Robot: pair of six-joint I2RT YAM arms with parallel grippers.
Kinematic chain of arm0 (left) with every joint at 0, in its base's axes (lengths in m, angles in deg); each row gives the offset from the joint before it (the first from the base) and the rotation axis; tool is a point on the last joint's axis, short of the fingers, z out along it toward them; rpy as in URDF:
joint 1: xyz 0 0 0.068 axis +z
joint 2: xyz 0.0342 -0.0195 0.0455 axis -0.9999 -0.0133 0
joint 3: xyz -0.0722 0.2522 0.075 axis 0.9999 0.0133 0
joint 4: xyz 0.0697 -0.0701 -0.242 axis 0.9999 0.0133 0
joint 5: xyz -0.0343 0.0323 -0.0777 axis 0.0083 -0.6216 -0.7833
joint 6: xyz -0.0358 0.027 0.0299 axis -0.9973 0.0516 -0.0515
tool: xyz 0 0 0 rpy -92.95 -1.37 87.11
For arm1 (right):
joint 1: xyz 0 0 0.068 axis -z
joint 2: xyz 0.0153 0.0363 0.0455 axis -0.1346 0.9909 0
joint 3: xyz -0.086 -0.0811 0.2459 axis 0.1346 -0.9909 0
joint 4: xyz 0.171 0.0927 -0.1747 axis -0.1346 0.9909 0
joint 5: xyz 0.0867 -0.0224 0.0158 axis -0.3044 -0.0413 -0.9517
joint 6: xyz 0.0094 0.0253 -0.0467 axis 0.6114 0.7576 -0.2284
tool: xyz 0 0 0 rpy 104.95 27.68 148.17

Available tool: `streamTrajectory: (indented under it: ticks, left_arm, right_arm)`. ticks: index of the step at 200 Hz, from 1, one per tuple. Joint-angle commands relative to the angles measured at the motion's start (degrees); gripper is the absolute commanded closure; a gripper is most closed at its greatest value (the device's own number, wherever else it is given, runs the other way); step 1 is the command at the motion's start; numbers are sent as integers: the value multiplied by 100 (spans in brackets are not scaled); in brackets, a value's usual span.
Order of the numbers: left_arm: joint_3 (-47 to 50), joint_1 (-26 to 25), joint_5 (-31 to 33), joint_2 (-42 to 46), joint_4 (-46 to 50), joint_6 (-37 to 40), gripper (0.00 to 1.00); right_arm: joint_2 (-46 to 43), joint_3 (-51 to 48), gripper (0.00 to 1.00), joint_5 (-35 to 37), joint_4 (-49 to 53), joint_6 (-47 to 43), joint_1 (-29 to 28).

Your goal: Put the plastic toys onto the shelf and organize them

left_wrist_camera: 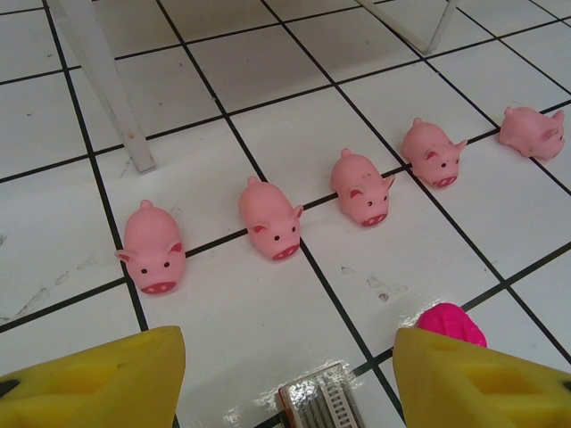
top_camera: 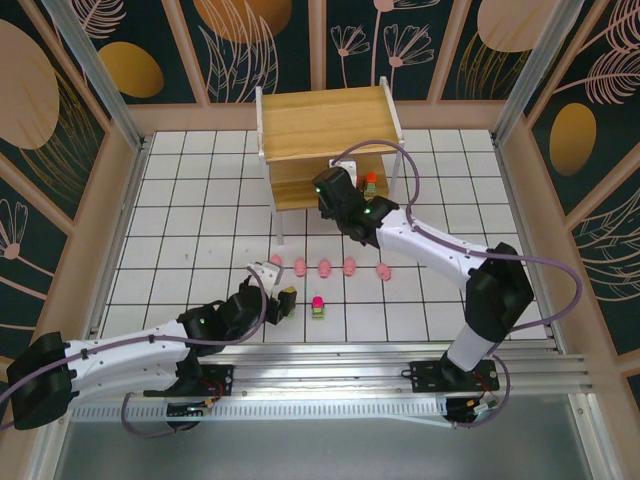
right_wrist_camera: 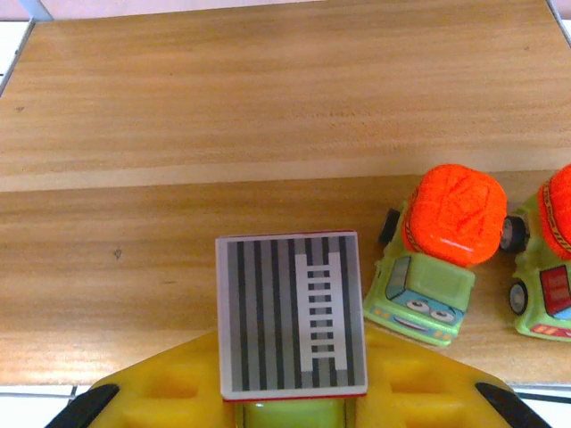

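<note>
left claw point(left_wrist_camera: 285, 361) – spread wide, near pink-topped truck point(left_wrist_camera: 451, 323) | right claw point(right_wrist_camera: 290, 406) – gripping ladder-top truck point(right_wrist_camera: 292, 312) at shelf point(right_wrist_camera: 178, 107) edge

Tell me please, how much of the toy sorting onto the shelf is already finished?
Done: two orange-topped trucks stand on the lower board of the shelf. In hand: the right pincer holds a ladder-topped truck over that board. Left: five pink pigs, a pink-topped toy and another ladder toy, below the open left pincer, lie on the table.
</note>
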Motion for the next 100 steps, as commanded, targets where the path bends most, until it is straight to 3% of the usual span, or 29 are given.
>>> streamTrajectory:
  ticks: [1, 100]
  left_arm:
    - [68, -21, -38, 64, -102, 84, 37]
    - [75, -21, -46, 82, -95, 67, 36]
  right_arm:
    - [148, 249, 83, -66, -152, -130, 68]
    - [389, 279, 80, -119, -318, -161, 176]
